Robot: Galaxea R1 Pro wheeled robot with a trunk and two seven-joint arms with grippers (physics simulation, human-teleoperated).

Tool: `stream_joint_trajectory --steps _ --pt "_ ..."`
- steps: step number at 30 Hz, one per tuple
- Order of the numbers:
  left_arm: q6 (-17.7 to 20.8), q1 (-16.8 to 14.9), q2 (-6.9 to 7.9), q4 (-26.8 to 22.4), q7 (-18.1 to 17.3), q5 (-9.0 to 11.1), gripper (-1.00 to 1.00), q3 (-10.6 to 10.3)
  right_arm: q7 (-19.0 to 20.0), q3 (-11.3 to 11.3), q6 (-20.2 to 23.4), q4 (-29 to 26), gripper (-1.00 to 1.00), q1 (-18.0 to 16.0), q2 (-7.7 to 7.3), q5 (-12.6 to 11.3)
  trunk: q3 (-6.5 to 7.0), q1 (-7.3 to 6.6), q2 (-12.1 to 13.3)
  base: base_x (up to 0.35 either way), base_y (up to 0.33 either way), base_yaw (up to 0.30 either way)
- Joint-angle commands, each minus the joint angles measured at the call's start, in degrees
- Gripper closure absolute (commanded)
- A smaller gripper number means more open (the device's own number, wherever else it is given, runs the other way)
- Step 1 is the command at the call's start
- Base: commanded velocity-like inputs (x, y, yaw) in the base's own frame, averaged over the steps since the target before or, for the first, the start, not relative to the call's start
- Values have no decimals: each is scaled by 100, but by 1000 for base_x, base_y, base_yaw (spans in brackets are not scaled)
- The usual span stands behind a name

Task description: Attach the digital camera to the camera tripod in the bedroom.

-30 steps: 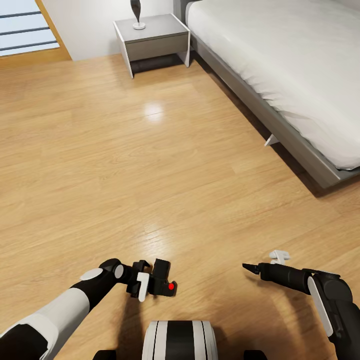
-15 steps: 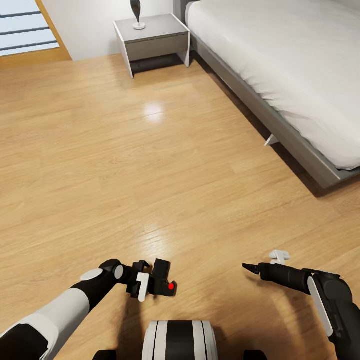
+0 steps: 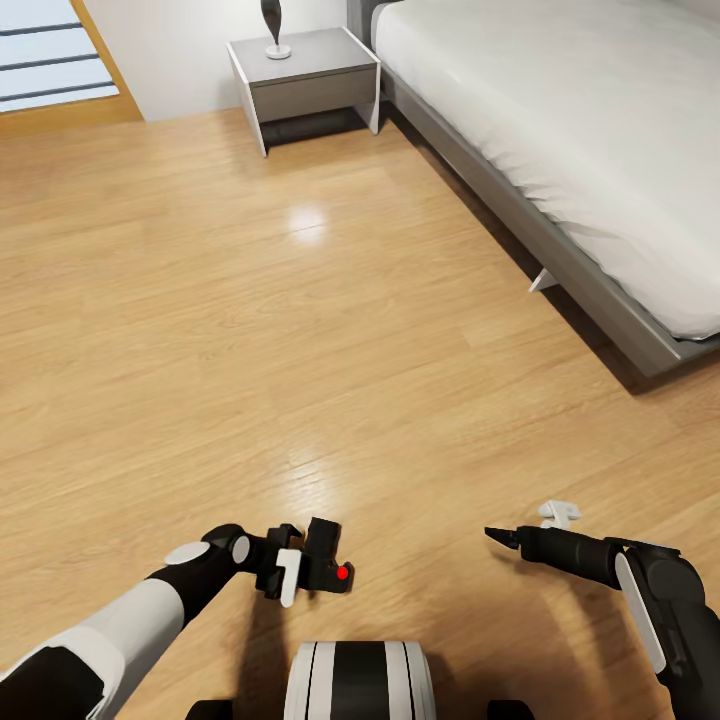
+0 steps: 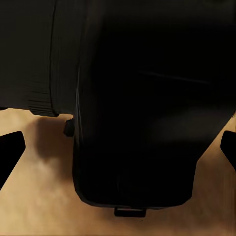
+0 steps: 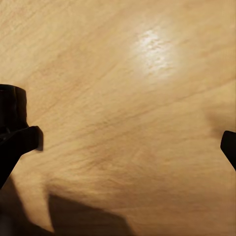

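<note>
I see the bedroom's wood floor (image 3: 300,330) ahead, the bed (image 3: 560,120) on the right, a nightstand (image 3: 305,80) by the wall. My left gripper (image 3: 300,570) has its jaws pinching the camera (image 3: 325,562), held low above the floor. My right gripper (image 3: 497,536) hangs with jaws spread, holding nothing.

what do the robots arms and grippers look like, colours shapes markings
Both arms are glossy black with white panels. The left arm has a long white forearm shell, a black elbow and a pale grey oval cap near the wrist; its left gripper is black with a white finger piece. The right arm is mostly black with a narrow white strip, tapering to the slim, pointed black right gripper. No cables or lettering are visible.
</note>
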Motion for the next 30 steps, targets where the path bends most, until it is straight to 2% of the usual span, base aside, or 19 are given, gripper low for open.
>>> stream_joint_trajectory --steps 1,10,30 --pt "-38 -1 -11 21 20 -58 -100 -7 3 -5 45 -3 -100 -3 0 -25 -3 -1 -1 0 0 0" --pt "-38 -1 -77 134 129 -58 -100 -8 3 -2 46 -3 -100 -3 0 -26 -3 -1 -1 0 0 0" --pt "-38 -1 -96 236 154 -58 -100 -8 3 -1 46 -3 -100 -3 0 -33 -3 -1 -1 0 0 0"
